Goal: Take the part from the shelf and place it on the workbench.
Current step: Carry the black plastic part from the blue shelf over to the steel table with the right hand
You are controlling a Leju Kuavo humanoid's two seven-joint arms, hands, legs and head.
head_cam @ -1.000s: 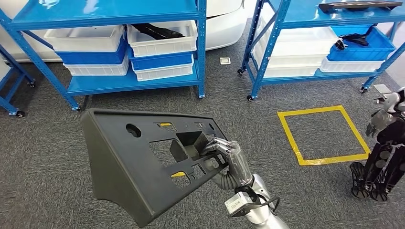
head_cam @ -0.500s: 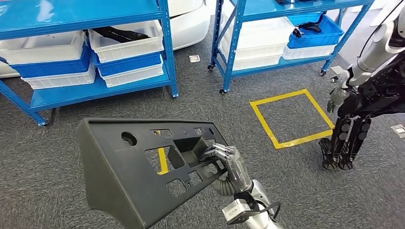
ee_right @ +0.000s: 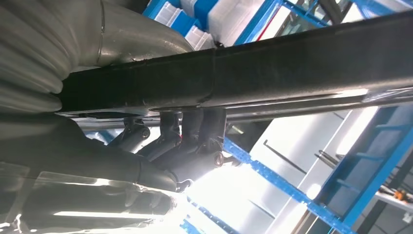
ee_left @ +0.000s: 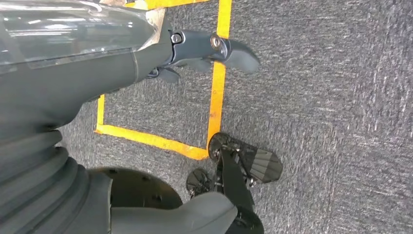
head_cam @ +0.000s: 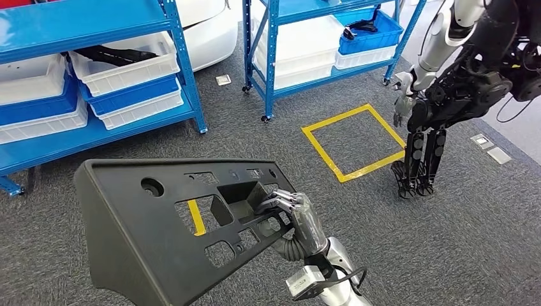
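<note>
Part (head_cam: 147,236): large black moulded plastic panel, flat face pierced by rectangular cut-outs and two round holes, with a deep sloping side wall. It is held clear of the grey carpet, tilted, gripped by the right hand (head_cam: 300,220), whose fingers hook into a central rectangular opening.

No readable text, label, brand, number or sign on anything here

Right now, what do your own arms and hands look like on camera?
The right arm is silver metal with a grey ribbed wrist cover, a small silver box with a label and a thin black cable looped beside it. The right hand is grey with darker jointed fingers. The left hand shows a grey ribbed cover and dark fingers.
</note>
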